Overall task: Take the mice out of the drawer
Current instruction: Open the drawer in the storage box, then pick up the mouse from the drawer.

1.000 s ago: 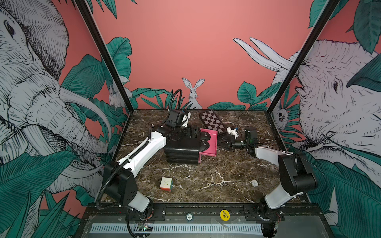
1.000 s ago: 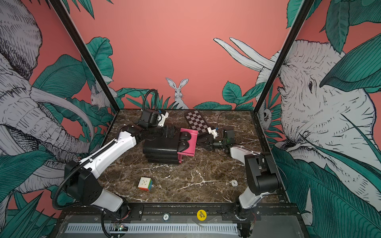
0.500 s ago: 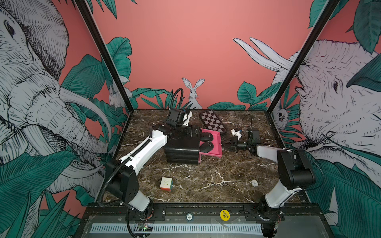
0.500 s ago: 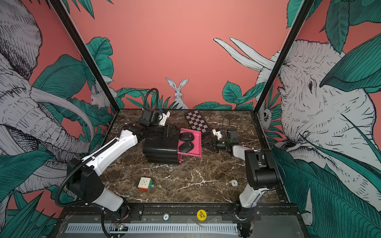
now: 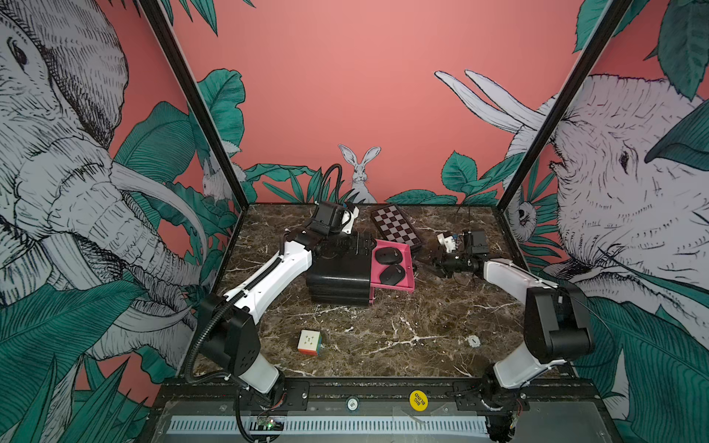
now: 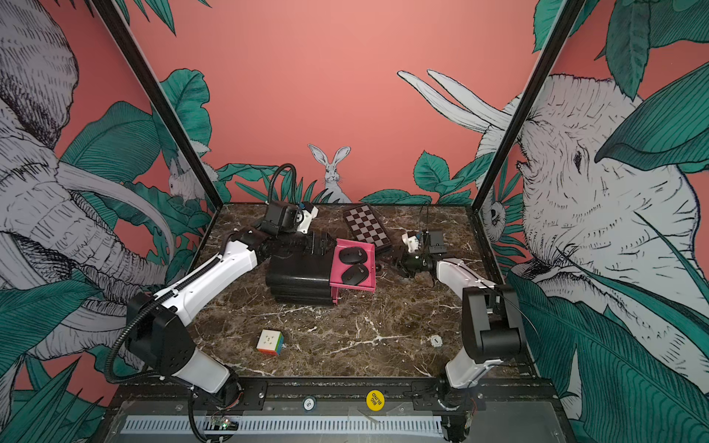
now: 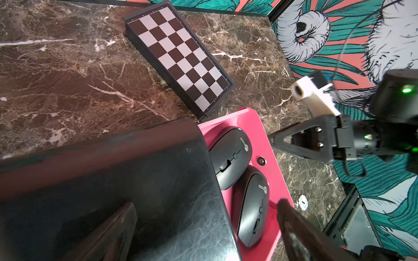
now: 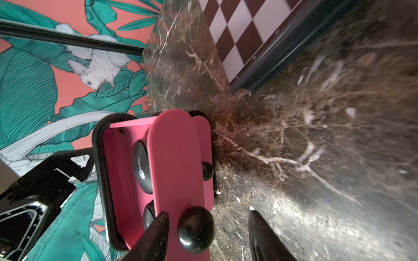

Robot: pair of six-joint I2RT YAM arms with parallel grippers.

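Observation:
A pink drawer (image 5: 403, 287) stands pulled out of a black cabinet (image 5: 337, 276), and it shows in both top views. Two black mice (image 5: 388, 255) (image 5: 392, 274) lie side by side in it, also seen in the left wrist view (image 7: 230, 156) (image 7: 253, 208). My right gripper (image 8: 209, 213) is open at the drawer front (image 8: 176, 158). Its fingers stand on either side of a black knob (image 8: 195, 228) with a gap between them and it. My left gripper (image 7: 205, 203) is open over the cabinet top, one finger above the lid and the other past the drawer's edge.
A folded chessboard (image 5: 395, 228) lies just behind the drawer. A multicoloured puzzle cube (image 5: 309, 342) sits on the marble near the front left. A small white disc (image 5: 474, 340) lies near the front right. Mural-printed walls enclose the table.
The right gripper pulled the drawer out to the right, uncovering two mice, then opened and let go of the knob. The left arm stayed on the cabinet.

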